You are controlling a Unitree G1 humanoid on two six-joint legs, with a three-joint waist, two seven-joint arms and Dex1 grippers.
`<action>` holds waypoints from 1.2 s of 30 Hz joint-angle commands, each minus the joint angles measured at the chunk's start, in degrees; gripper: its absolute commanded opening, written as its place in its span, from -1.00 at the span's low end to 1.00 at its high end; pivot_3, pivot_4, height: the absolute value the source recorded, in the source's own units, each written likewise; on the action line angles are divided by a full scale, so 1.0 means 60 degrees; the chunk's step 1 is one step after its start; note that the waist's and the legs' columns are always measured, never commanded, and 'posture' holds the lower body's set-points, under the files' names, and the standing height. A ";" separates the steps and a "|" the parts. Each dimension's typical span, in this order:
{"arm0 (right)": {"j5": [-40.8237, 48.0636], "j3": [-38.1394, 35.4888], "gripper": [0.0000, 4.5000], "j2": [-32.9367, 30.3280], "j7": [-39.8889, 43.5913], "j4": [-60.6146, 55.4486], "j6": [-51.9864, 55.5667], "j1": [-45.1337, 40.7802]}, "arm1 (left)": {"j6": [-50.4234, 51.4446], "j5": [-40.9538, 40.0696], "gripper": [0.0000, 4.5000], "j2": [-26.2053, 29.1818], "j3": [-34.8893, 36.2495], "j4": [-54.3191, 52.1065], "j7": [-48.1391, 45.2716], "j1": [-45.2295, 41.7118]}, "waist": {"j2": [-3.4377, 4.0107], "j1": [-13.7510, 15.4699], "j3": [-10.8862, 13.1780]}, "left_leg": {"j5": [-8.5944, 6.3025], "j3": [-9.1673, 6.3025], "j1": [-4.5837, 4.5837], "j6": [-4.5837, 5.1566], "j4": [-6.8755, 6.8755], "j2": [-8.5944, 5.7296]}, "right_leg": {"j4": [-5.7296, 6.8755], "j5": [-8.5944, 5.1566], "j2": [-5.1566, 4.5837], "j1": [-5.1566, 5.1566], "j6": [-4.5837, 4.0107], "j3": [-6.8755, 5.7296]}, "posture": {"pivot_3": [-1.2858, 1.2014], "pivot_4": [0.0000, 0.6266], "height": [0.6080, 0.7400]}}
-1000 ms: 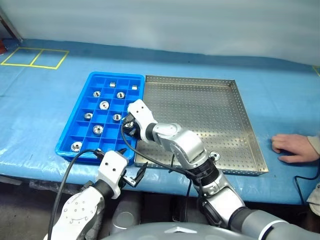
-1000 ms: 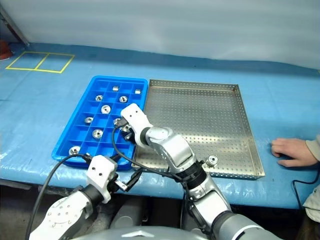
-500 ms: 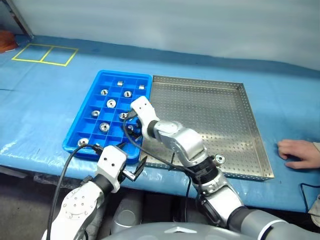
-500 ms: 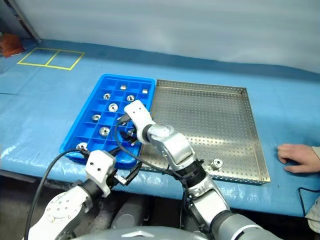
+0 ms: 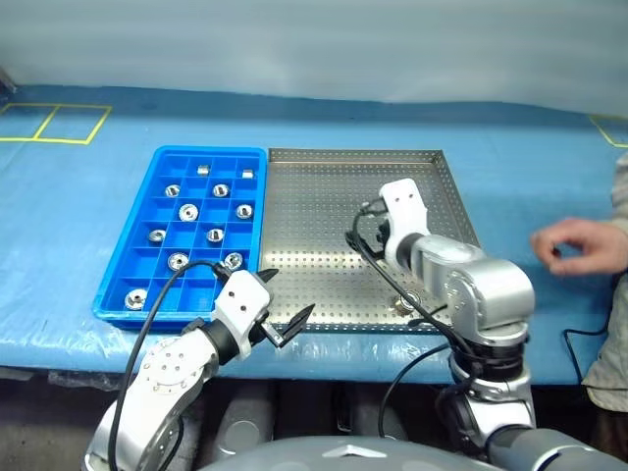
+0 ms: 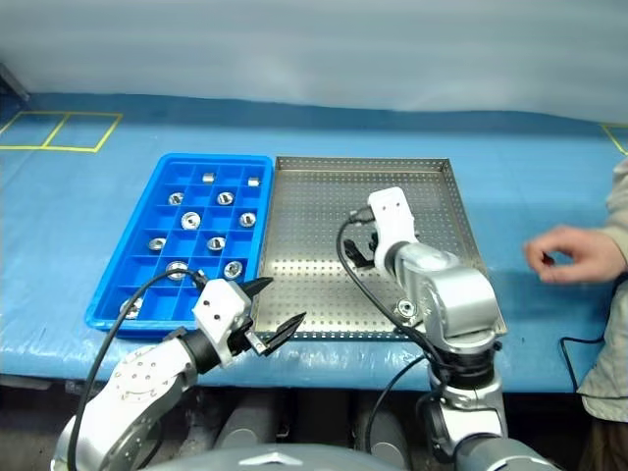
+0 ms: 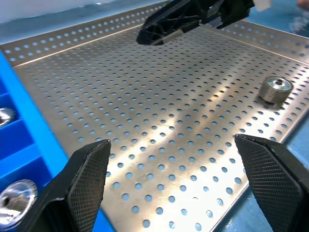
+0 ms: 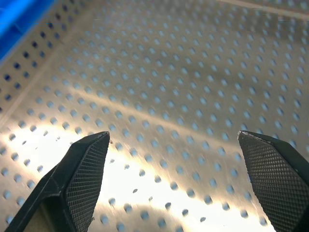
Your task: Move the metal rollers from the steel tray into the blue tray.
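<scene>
Since the earlier frames we note the right gripper (image 6: 359,238) has swung away from the blue tray (image 5: 145,257) and now hangs over the steel tray (image 5: 324,196), its jaws released and holding nothing; the person's hand (image 5: 579,243) has lifted off the surface (image 5: 78,206) to the right

Item, metal rollers: small shiny silver cylinders, each with a wider round flange and a dark central hole. We count one roller (image 5: 405,305) left in the steel tray, lying near its front rim beside the right arm; in the left wrist view the same roller (image 7: 275,89) sits flange-down on the perforated floor, apart from both grippers. The others (image 5: 189,211) lie singly in the compartments of the blue tray, about ten of them, two at the far end looking more squarish

Item, steel tray: square, silver, dotted floor, low raised rim, touching the blue tray's right side

Item, blue tray: bright blue plastic, grid of small square compartments, several unfilled

Item, left gripper (image 5: 285,310): at the near edge of the surface, at the junction of the two trays, jaws spread wide and holding nothing; its fingertips (image 7: 89,181) frame the steel floor in the left wrist view

Item, surface: covered in blue sheeting with yellow tape squares (image 5: 54,123) at far left
</scene>
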 commanded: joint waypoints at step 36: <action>0.2473 -0.0844 0.99 -0.0569 -0.1934 -0.2017 0.0835 0.3287 | -0.0108 -0.0248 1.00 0.0246 -0.0713 0.0377 -0.0514 -0.0476 | -0.0012 -0.0476 -0.0001 | 0.0000 0.0026 0.0017 0.0002 0.0012 -0.0003 | 0.0002 0.0006 0.0002 0.0007 0.0016 0.0039 | 0.11 -0.52 1.00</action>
